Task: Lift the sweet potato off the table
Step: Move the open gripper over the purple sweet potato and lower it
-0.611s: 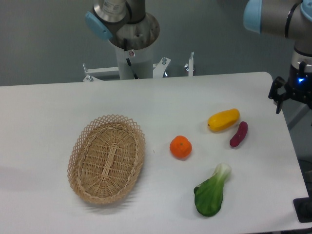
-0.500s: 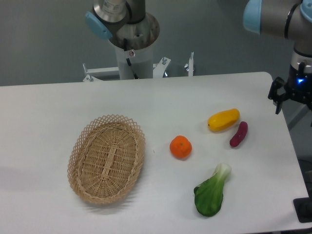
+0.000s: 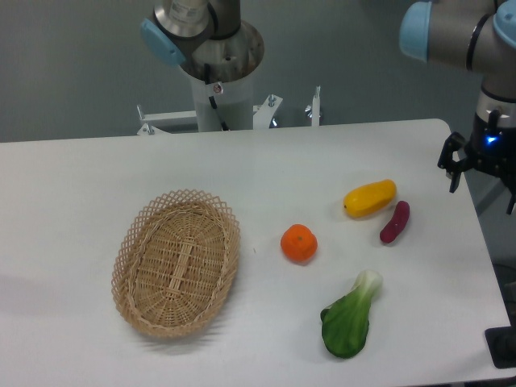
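The sweet potato, a small slender purple tuber, lies on the white table toward its right side, just below and right of a yellow oblong vegetable. My gripper hangs over the table's right edge, above and to the right of the sweet potato and well apart from it. Its black fingers are spread wide with nothing between them; the right finger is partly cut off by the frame edge.
A round orange fruit sits mid-table. A green bok choy lies near the front right. An oval wicker basket rests at left. The robot base column stands behind the table's far edge.
My gripper and wrist have barely moved. The objects on the table have not moved.
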